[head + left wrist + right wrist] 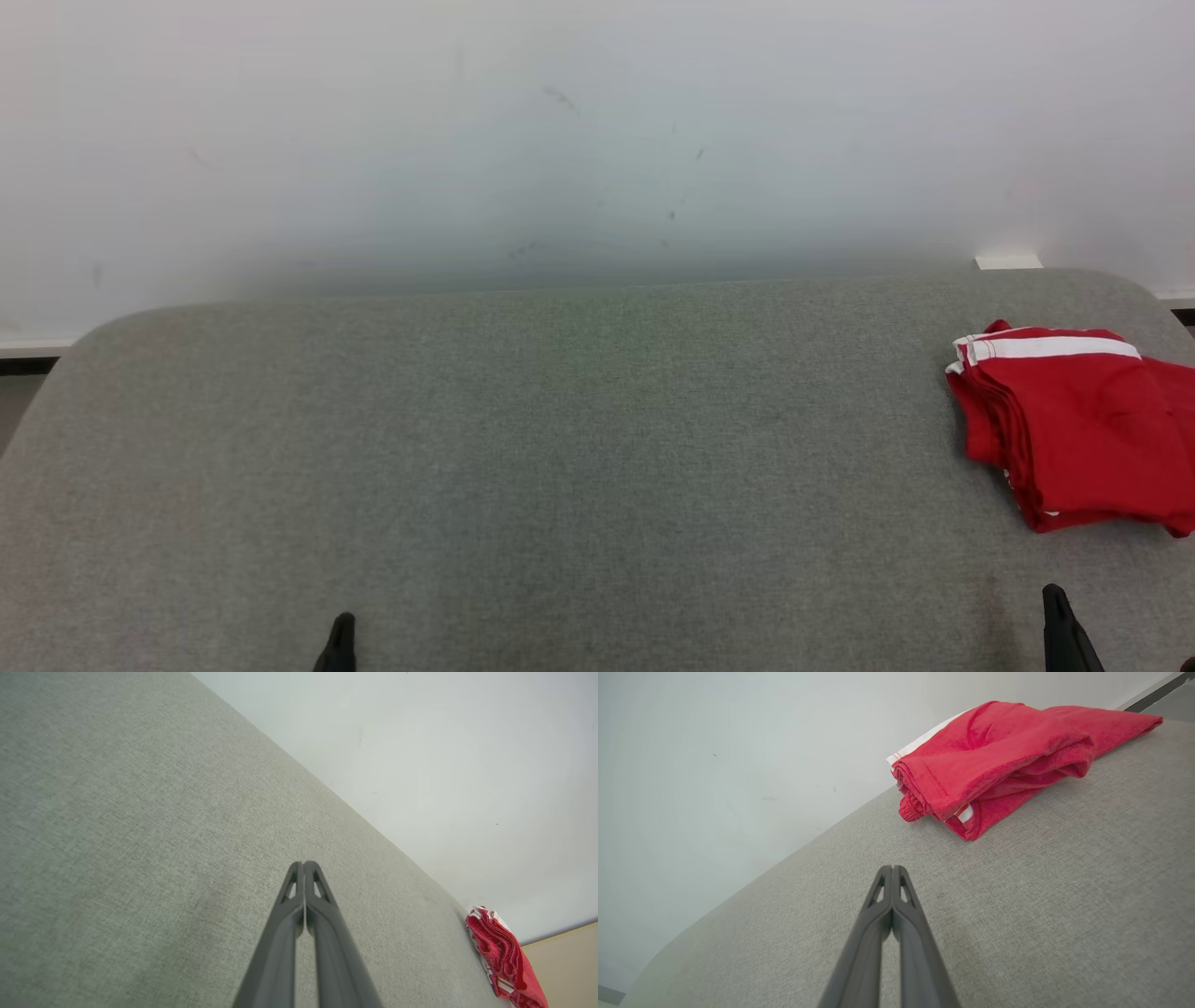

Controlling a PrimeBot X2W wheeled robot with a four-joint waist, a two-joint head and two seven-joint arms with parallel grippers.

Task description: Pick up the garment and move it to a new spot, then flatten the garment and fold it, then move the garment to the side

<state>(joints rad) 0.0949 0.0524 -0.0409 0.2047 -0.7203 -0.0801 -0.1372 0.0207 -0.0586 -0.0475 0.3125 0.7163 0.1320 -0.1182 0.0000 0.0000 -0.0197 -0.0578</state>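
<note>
The garment [1083, 425] is red with white stripes and lies folded in a compact stack at the far right of the grey fabric table [560, 448]. It also shows in the left wrist view as the garment [504, 956] and in the right wrist view as the garment [999, 760]. My left gripper [341, 630] sits at the table's near edge, shut and empty, far left of the garment. My right gripper [1055, 602] stands shut and empty just in front of the garment, apart from it. Both wrist views show the left gripper [303, 864] and the right gripper [893, 868] with fingers pressed together.
A white wall [597, 140] rises right behind the table's rounded back edge. A small white block [1008, 262] sits at the wall behind the back right of the table. The garment reaches the table's right edge.
</note>
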